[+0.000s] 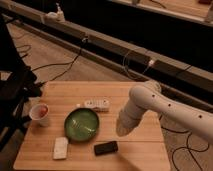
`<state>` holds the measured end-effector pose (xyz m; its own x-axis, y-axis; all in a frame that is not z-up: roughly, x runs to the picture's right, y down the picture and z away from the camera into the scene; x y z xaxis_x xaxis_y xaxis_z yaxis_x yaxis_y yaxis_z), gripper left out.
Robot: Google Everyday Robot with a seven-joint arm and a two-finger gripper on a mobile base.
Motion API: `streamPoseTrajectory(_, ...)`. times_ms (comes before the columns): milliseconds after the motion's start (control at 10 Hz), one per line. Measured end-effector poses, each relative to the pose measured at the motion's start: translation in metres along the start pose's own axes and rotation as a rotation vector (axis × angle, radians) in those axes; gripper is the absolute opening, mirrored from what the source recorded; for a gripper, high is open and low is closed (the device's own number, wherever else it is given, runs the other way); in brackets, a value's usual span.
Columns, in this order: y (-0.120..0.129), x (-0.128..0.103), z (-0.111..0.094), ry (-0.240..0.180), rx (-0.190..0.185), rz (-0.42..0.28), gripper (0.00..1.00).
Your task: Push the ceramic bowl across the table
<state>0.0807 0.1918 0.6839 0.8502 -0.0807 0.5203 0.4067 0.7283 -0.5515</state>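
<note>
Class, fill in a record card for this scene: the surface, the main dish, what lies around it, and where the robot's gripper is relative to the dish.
surface: table, light wood planks
main dish: ceramic bowl, green, round, near the table's middle
left of bowl: white cup with red contents
behind bowl: white bar-shaped object
in front of bowl: white flat block; black flat object
gripper: gripper, well above the table to the right of the bowl in the image, not touching it
</note>
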Motion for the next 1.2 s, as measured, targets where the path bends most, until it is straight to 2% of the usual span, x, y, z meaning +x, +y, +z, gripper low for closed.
streamPoseTrajectory(200, -0.019, 0.010, -0.009, 0.014, 0.076, 0.005, 0.00)
streamPoseTrajectory(500, -0.029, 0.023, 0.002, 0.001, 0.137, 0.002, 0.00)
streamPoseTrajectory(700, -0.028, 0.031, 0.019, -0.020, 0.156, 0.006, 0.00)
streamPoseTrajectory(900, -0.021, 0.029, 0.041, -0.043, 0.141, -0.013, 0.00)
streamPoseTrajectory(1200, -0.021, 0.030, 0.041, -0.042, 0.142, -0.013, 0.00)
